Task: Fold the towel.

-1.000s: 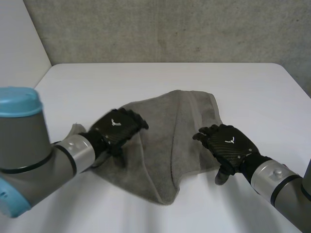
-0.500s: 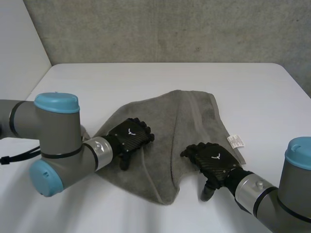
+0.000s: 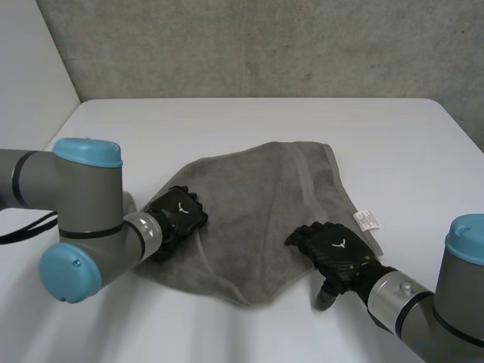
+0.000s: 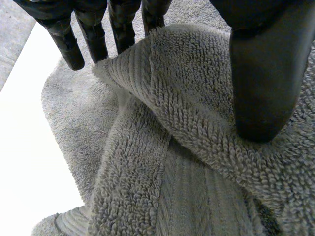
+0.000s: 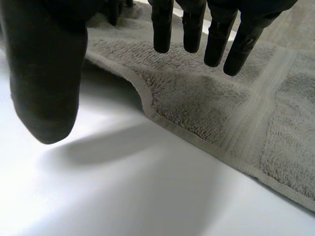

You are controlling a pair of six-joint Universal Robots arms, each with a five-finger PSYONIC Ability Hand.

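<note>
At the towel's near right hem, the right hand [image 3: 335, 248] hung with nothing in it: its fingers [image 5: 216, 42] straight and spread over the hem [image 5: 197, 140], its thumb [image 5: 47, 73] well apart over bare table [image 3: 227, 121] just off the towel [image 3: 265, 200]. To do this step well, it probably needed to slip the thumb under that hem and close on a single layer before lifting. At the towel's left edge, the left hand [image 3: 178, 215] was open over a raised ridge of cloth, the thumb [image 4: 261, 88] on one side and the fingers [image 4: 91, 34] on the other. That cloth looked bunched, so both hands would likely have to lift together to keep the fold line straight.

The towel lay rumpled at the table's middle, its near edge sagging to a rounded point between the hands, and a white label [image 3: 367, 220] stuck out at its right edge. Beyond the towel's far edge the table lay bare up to the wall [image 3: 265, 45], which left room to carry the near edge over.
</note>
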